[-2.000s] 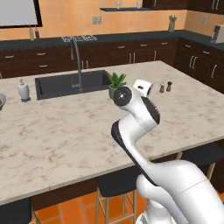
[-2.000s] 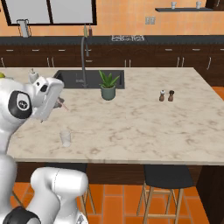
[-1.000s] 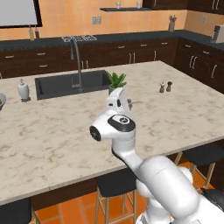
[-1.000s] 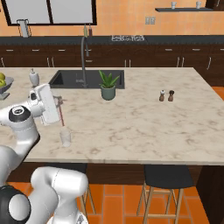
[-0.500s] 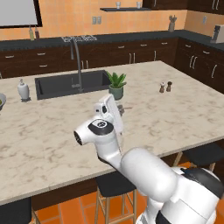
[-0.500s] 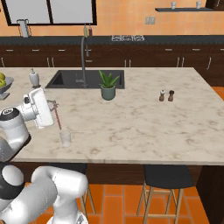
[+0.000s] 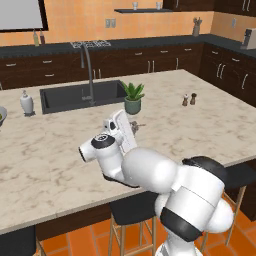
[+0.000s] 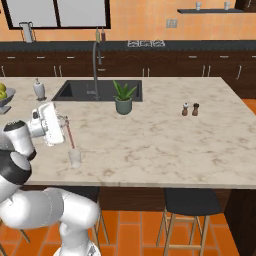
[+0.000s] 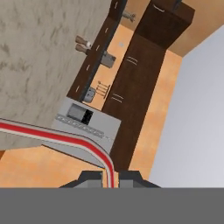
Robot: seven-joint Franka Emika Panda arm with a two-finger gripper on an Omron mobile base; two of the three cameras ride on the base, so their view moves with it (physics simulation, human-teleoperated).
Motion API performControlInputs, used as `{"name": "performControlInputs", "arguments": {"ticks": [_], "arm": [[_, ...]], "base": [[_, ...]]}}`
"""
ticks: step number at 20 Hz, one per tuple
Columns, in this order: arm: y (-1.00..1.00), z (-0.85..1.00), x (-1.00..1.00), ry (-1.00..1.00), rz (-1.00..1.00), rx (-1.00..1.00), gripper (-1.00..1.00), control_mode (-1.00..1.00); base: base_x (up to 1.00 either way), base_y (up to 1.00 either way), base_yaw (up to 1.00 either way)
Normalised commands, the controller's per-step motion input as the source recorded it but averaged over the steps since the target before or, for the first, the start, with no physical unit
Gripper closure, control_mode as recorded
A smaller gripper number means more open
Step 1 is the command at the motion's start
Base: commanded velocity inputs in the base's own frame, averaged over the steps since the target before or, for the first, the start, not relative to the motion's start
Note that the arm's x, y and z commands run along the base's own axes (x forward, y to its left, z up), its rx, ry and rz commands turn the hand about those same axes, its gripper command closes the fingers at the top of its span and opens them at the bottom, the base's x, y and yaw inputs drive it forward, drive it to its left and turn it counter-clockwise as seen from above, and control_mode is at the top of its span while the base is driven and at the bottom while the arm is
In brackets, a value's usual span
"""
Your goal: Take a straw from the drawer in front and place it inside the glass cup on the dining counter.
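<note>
We're at the big beige marble tabletop (image 8: 165, 140) with its sink (image 8: 100, 90), plant (image 8: 123, 98) and shakers (image 8: 190, 109). Our tool (image 8: 64, 120) is clenched on the straw (image 8: 70, 134), hanging just above the glass cup (image 8: 74, 158) near the tabletop's front edge.

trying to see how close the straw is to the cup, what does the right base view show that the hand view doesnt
Right base view: the glass cup standing on the dining counter, with the straw slanting down from the hand so its lower end sits at or just above the cup's rim; also the potted plant.

Hand view: a close look at the straw pinched between the fingertips, bending sideways across the picture.

Both: the straw in the shut hand, the beige counter, and the salt and pepper shakers.
</note>
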Motion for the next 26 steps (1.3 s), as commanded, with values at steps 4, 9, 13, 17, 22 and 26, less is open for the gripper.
{"name": "performControlInputs", "arguments": {"ticks": [4,9,13,17,22,26], "arm": [[0.21,-0.14,0.03,0.00,-0.07,0.00,1.00,-1.00],[0.02,-0.12,0.24,0.00,-0.09,0.00,1.00,-1.00],[0.00,-0.19,0.07,0.00,-0.08,0.00,1.00,-1.00],[0.00,-0.24,0.14,0.00,-0.07,0.00,1.00,-1.00],[0.00,-0.23,0.37,0.00,-0.06,-0.01,1.00,-1.00],[0.00,-0.26,0.24,0.00,-0.05,0.00,1.00,-1.00]], "base": [[0.00,0.00,0.00],[0.00,0.00,0.00],[0.00,0.00,0.00],[0.00,0.00,0.00],[0.00,0.00,0.00],[0.00,0.00,0.00]]}}
